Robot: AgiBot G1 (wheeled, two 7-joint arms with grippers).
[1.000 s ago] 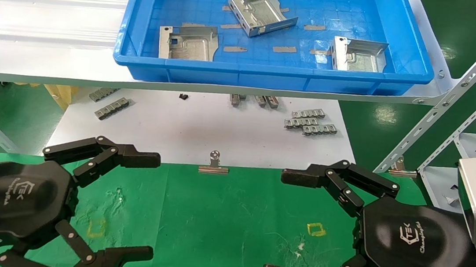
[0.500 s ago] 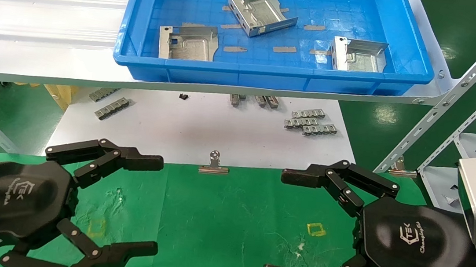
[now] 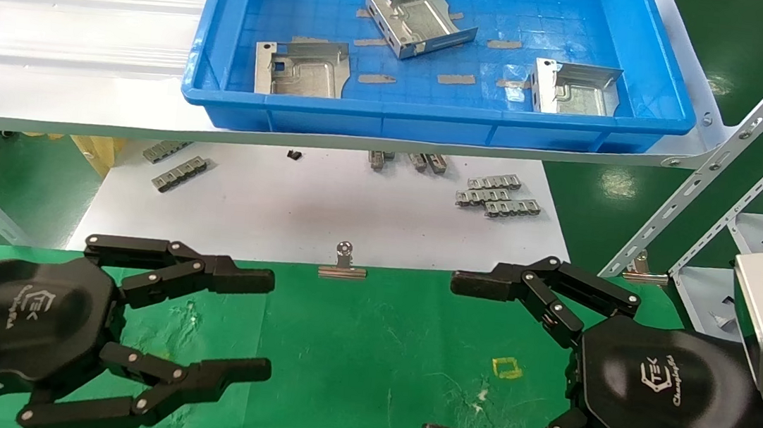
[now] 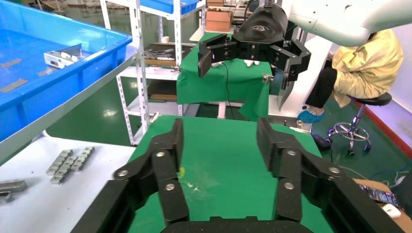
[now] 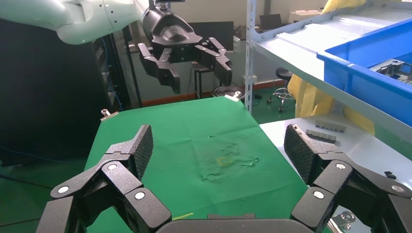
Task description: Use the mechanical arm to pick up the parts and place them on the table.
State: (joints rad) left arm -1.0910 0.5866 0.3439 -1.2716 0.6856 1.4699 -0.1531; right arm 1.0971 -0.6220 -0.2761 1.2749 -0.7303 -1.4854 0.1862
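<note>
Now, starting at our left, our left hand [image 3: 199,326] hovers low over the green worktop [image 3: 367,354], its fingers parted to a middling gap with nothing between them. Above and beyond it, the blue tray [image 3: 433,124] sits on a raised white shelf and holds all three parts: the left part [image 3: 301,67] lies near the tray's front wall, the middle part [image 3: 416,16] rests farther back and turned at an angle, and the right part [image 3: 572,89] lies toward the tray's right end. Below the tray, small grey toothed strips [image 3: 497,196] lie on the white board [image 3: 324,215]. At our right, our right hand [image 3: 455,360] hovers over the worktop, spread wide and empty.
</note>
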